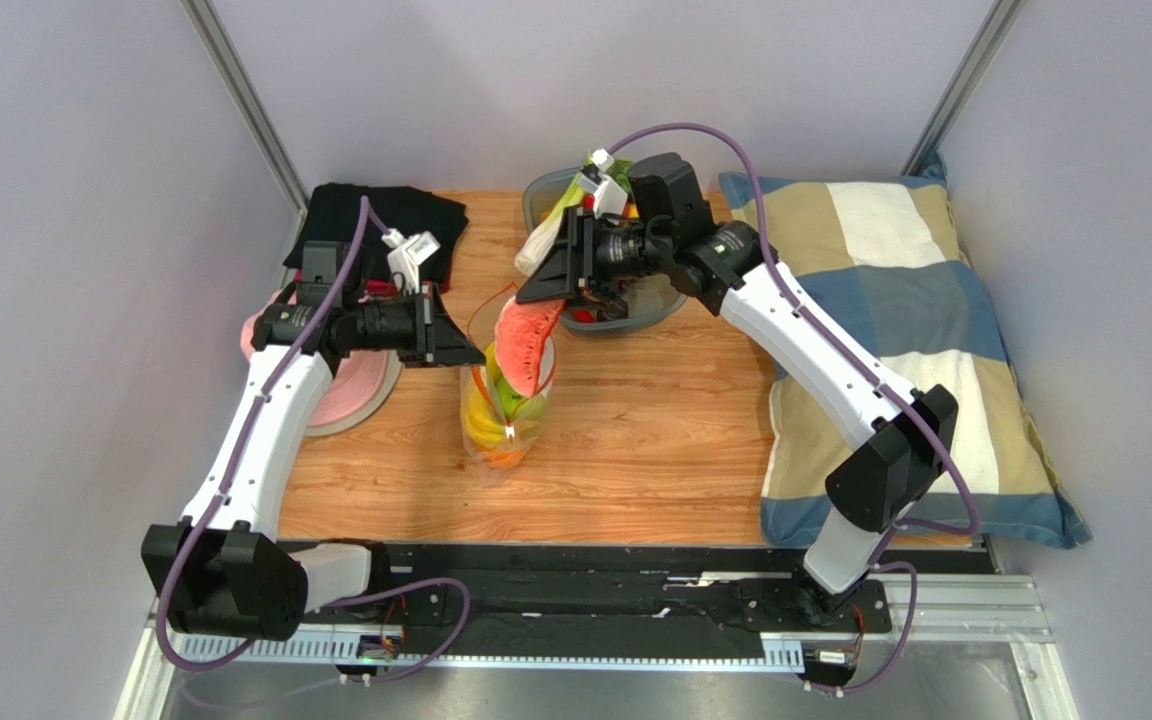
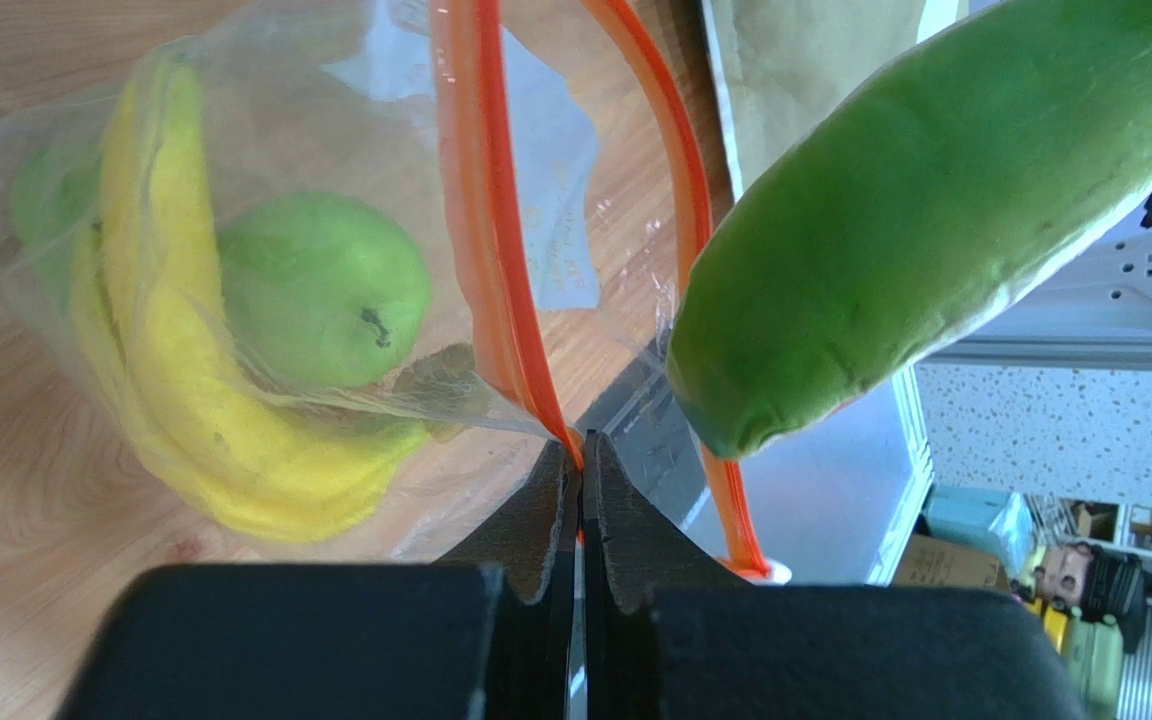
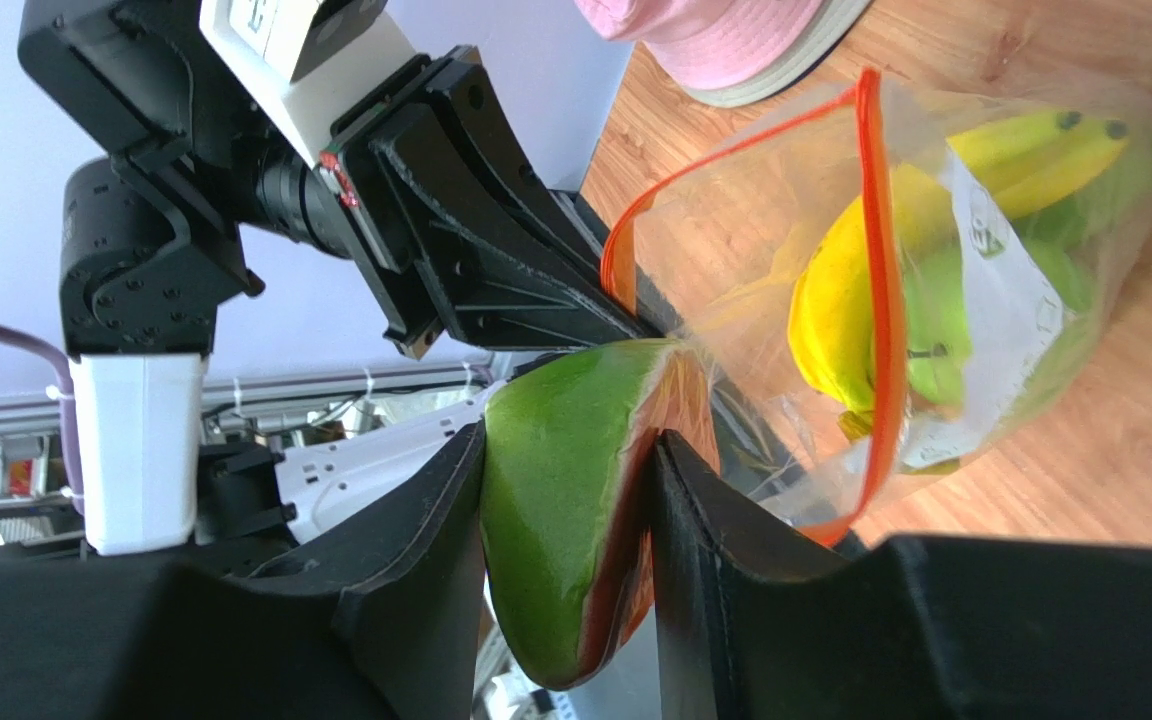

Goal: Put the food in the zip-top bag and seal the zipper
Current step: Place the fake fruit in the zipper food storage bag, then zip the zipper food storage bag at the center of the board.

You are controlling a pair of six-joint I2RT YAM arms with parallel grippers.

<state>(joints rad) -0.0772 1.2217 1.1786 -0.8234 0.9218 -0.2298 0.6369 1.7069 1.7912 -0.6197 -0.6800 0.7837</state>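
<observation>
Right gripper point(image 3: 575, 450) clamps the watermelon point(image 1: 522, 333) at the mouth of the bag point(image 1: 512, 435); left gripper point(image 2: 582, 468), at its nine o'clock, pinches the zipper point(image 2: 485, 225) tight.

Bright, even light, soft shadows (nearest parts in wrist views blur).

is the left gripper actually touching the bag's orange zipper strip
Touching. The left wrist view shows the left gripper closed on the zipper, with the orange strip running straight into the pinch between its two fingers.
</observation>
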